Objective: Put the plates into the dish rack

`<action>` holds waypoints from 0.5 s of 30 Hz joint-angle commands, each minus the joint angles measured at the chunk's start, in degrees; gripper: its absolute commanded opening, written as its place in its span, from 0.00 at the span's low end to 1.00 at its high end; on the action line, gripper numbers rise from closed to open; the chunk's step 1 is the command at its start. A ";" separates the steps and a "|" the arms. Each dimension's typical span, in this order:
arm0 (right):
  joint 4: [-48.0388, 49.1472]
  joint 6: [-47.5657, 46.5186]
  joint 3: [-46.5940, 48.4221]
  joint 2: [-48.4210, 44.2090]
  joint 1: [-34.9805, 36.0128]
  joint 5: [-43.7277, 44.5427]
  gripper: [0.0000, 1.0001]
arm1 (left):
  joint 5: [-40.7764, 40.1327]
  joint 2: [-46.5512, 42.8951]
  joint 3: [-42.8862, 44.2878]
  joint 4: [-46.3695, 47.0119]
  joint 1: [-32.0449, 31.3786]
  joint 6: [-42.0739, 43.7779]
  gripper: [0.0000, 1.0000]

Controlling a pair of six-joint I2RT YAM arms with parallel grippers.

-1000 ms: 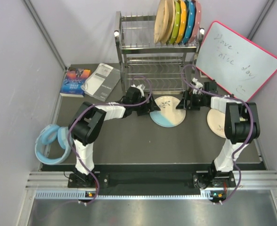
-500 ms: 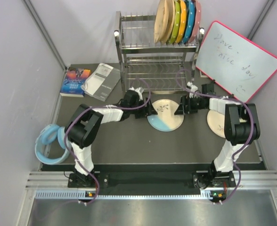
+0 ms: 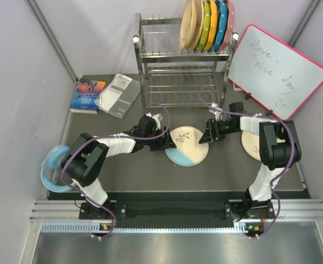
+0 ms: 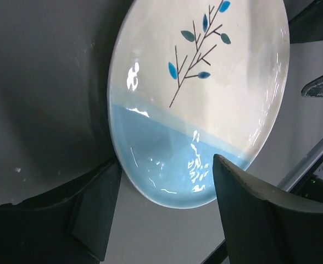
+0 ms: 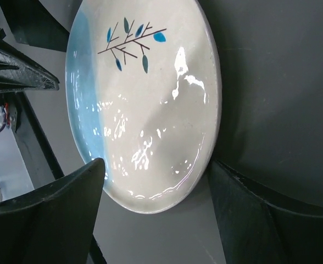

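A cream plate with a light blue half and a leaf sprig lies flat on the dark table in front of the dish rack. My left gripper is at its left rim and my right gripper at its right rim. Both are open, with the rim between the fingers. The left wrist view shows the plate's blue edge in the gap of the left gripper. The right wrist view shows its cream edge within the right gripper. A pale plate lies partly under the right arm. Two orange-tinted plates stand in the top tier.
Green, yellow, blue and pink plates stand in the rack's top tier. A whiteboard leans at the right. A book and a booklet lie at the back left, and blue headphones at the left edge.
The half-blue plate has slid toward the near edge and a little left, with both grippers staying at its sides. Both pairs of jaws have narrowed somewhat.
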 commanded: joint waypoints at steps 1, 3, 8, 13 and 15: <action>-8.29 -2.18 -3.60 7.19 5.18 -5.96 0.74 | 4.17 6.06 -2.07 2.93 -1.86 -2.30 0.72; -11.26 -3.49 -3.08 9.73 6.58 -8.95 0.73 | 4.62 7.90 -2.24 4.17 -1.86 -3.27 0.72; -16.39 -9.74 -0.35 12.56 9.93 -14.85 0.68 | 4.62 9.58 -2.68 6.02 -2.21 -5.29 0.73; -15.33 -8.87 0.09 12.91 9.85 -14.94 0.60 | 3.22 8.53 -2.86 5.32 -2.30 -4.86 0.73; -14.63 -8.78 -0.34 11.51 9.32 -14.68 0.58 | 2.86 7.74 -3.12 4.88 -2.47 -4.59 0.73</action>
